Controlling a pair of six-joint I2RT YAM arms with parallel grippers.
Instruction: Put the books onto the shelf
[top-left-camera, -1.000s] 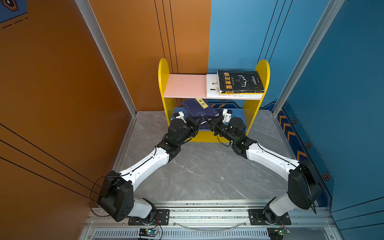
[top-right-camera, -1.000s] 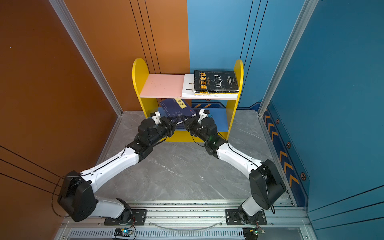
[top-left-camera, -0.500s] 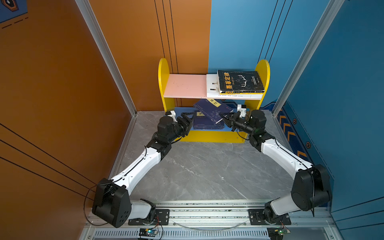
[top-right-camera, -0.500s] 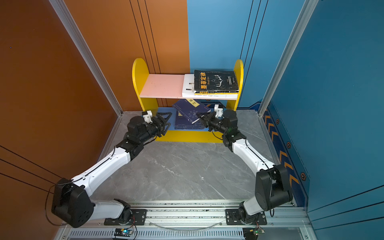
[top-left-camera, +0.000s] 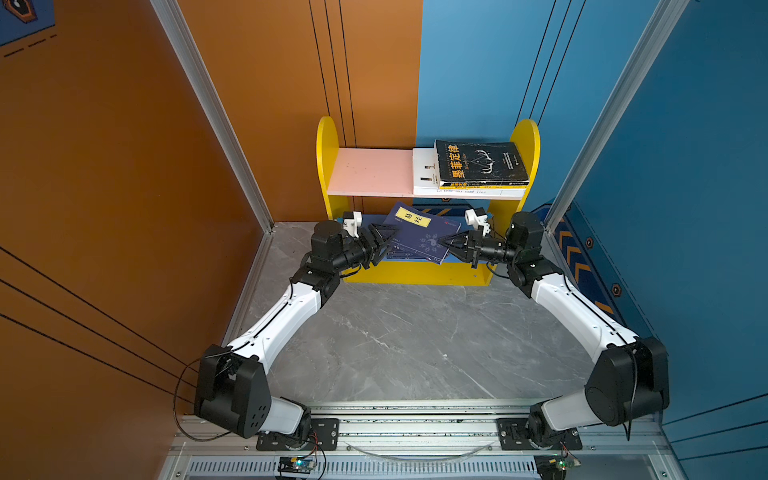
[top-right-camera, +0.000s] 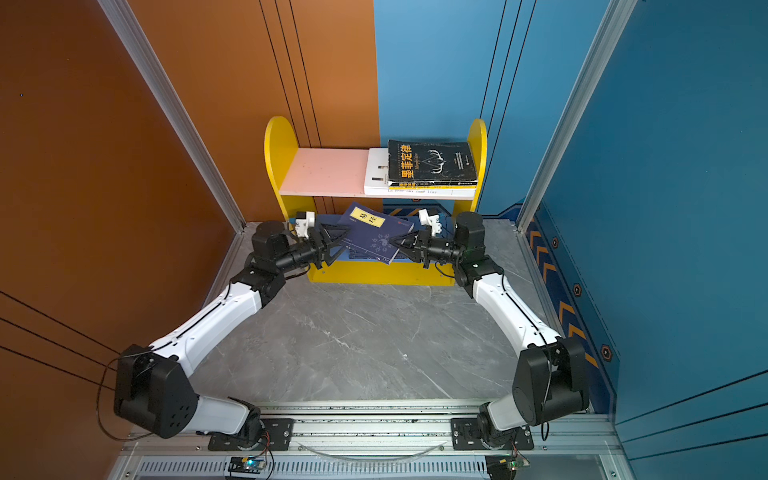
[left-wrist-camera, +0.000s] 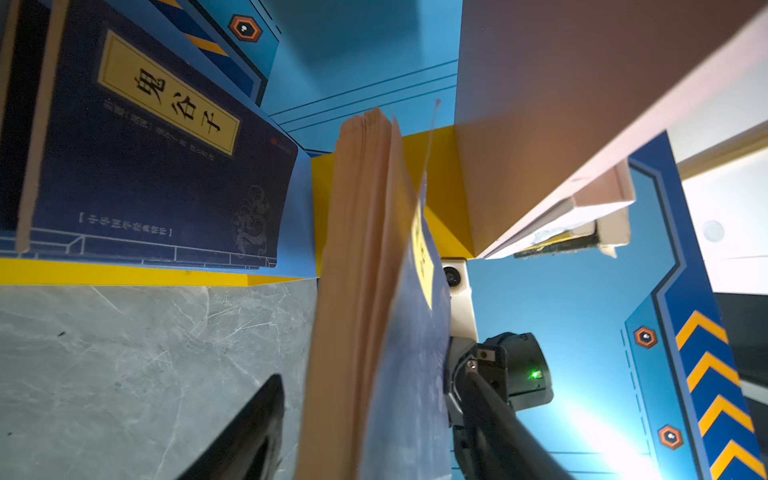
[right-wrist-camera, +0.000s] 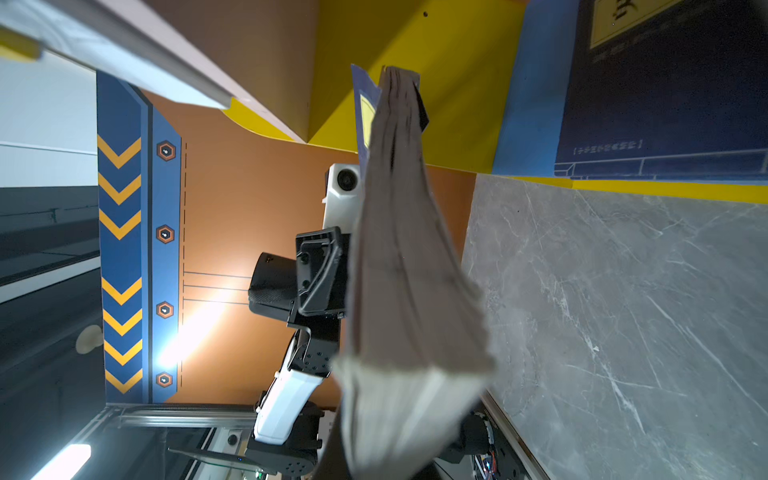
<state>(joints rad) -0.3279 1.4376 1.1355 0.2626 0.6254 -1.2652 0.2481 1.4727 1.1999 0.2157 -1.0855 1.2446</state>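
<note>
The shelf (top-left-camera: 327, 143) stands at the back. A white book (top-left-camera: 424, 168) and a black book (top-left-camera: 482, 162) lie on its pink upper board. A navy book (left-wrist-camera: 158, 166) lies flat on the blue lower board. Another navy book (top-left-camera: 419, 237) with a yellow label hangs tilted in front of the lower tier, also visible in the second top view (top-right-camera: 374, 237). My right gripper (top-left-camera: 444, 242) is shut on its right edge, and the book (right-wrist-camera: 399, 249) hides the jaws in the right wrist view. My left gripper (top-left-camera: 384, 243) is open, its fingers (left-wrist-camera: 266, 399) standing off either side of the book's (left-wrist-camera: 365, 291) left edge.
An orange wall (top-left-camera: 124, 208) closes the left side and a blue wall (top-left-camera: 685, 208) the right, both close to the shelf. Grey marble floor (top-left-camera: 395, 340) spreads in front. The arms' metal rail (top-left-camera: 415, 428) runs along the near edge.
My left gripper let go of the navy book and opened. My right gripper swung the book to the right. The left jaws have come back round its left edge.
</note>
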